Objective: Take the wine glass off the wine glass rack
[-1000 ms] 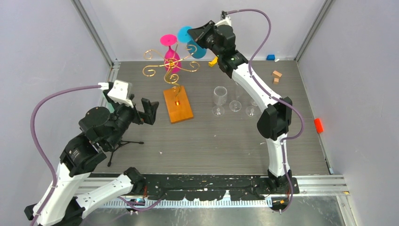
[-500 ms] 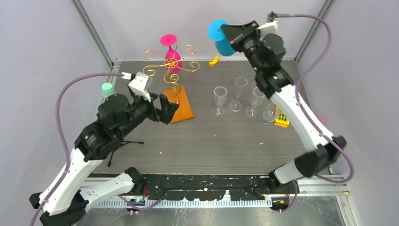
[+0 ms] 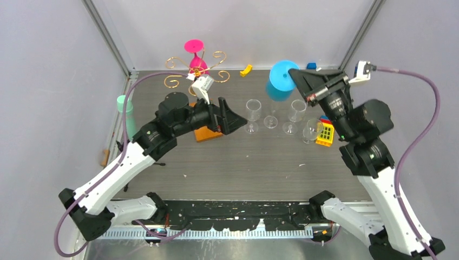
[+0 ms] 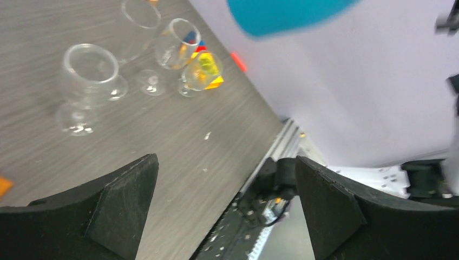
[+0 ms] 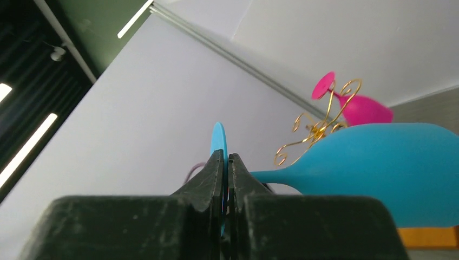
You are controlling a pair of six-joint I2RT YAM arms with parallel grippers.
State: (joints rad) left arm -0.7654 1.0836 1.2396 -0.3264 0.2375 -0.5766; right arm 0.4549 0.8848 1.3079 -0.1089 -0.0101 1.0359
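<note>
My left gripper (image 4: 225, 162) hangs spread wide and empty above the table (image 4: 178, 135). My right gripper (image 5: 224, 162) clamps the foot of the blue wine glass (image 5: 379, 173), held aloft, well apart from the wine glass rack (image 3: 195, 76) behind.

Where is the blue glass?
Top view, right of centre: the blue glass is off the rack, held by its foot in the right gripper, near the clear glasses.
</note>
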